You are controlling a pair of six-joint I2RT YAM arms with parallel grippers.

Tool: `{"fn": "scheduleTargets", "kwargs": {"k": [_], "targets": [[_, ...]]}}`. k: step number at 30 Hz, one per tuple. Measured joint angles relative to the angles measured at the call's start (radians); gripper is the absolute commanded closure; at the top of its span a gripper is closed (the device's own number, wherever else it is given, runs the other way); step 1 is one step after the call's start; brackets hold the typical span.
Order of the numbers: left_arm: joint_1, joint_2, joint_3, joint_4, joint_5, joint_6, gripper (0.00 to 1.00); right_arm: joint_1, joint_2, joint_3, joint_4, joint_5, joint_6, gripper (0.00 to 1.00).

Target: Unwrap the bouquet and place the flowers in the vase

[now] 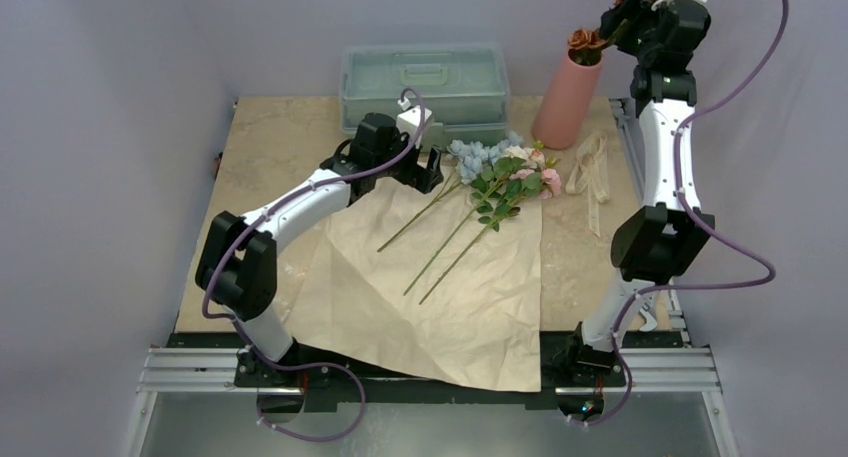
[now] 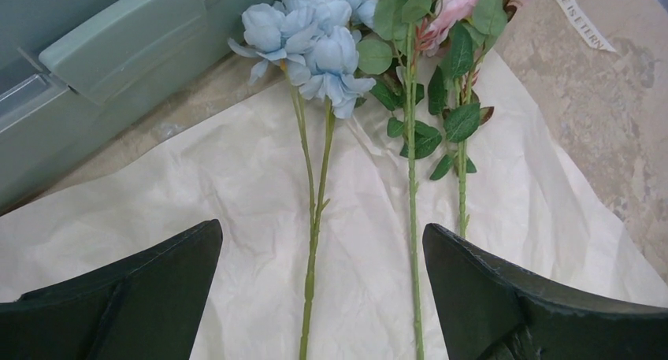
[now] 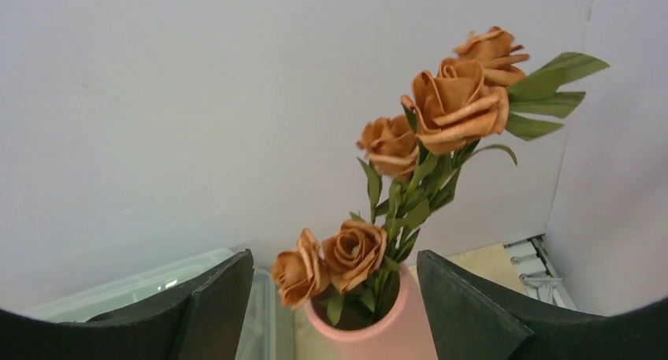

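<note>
Three loose flowers (image 1: 490,192) lie flat on the spread-open tan paper (image 1: 440,297) in the middle of the surface (image 1: 270,147). Their long axes run side by side on a slant, blooms toward 1 o'clock and bare stem ends toward 7 o'clock in the top view, with pale blue heads on the left of the cluster and pink and cream on the right. The vase (image 1: 568,99) stands upright at the far right of the surface, at 1 o'clock from those blooms, and the rust-orange roses (image 3: 453,104) in it lean toward 1 o'clock in the right wrist view. The left hand (image 2: 321,230) hovers low over the blue stems, jaws wide apart and empty. The right hand (image 3: 332,257) hangs above the vase mouth, jaws apart on either side of the roses, gripping nothing. From above, this hand covers part of the topmost roses. The vase's base is cut off in the right wrist view, and the stem ends leave the left wrist view at 6 o'clock. A grey-green lidded box (image 1: 425,82) sits at 11 o'clock of the blooms, and a beige ribbon (image 1: 590,167) lies at their 3 o'clock, its print cut off.
</note>
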Motion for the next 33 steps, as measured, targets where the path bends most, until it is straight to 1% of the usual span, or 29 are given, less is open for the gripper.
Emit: {"fn": "scheduleTargets", "kwargs": {"k": [6, 8, 11, 16, 20, 26, 29, 33], "targets": [[0.0, 0.04, 0.01, -0.051, -0.001, 0.055, 0.0, 0.0, -0.145, -0.166, 0.01, -0.039, 0.002, 0.14], [-0.003, 0.048, 0.01, -0.064, 0.011, 0.069, 0.0, 0.0, -0.208, -0.234, 0.013, -0.056, 0.002, 0.09], [-0.013, 0.05, 0.01, -0.069, 0.021, 0.094, 0.01, 0.0, -0.304, -0.333, 0.019, -0.091, -0.002, 0.06], [-0.077, 0.078, 0.01, -0.046, 0.01, 0.116, 0.18, 0.0, -0.447, -0.48, 0.03, -0.151, -0.002, 0.04], [-0.116, 0.16, 0.032, -0.035, -0.043, 0.106, 0.3, 0.0, -0.523, -0.582, 0.026, -0.191, -0.002, 0.04], [-0.111, 0.268, 0.086, -0.051, -0.164, 0.11, 0.35, 0.002, -0.573, -0.679, -0.005, -0.259, -0.021, 0.04], [-0.108, 0.317, 0.131, -0.069, -0.213, 0.117, 0.38, 0.004, -0.583, -0.703, -0.024, -0.282, -0.031, 0.04], [-0.107, 0.366, 0.153, -0.08, -0.259, 0.126, 0.43, 0.006, -0.586, -0.71, -0.032, -0.292, -0.039, 0.04]]}}
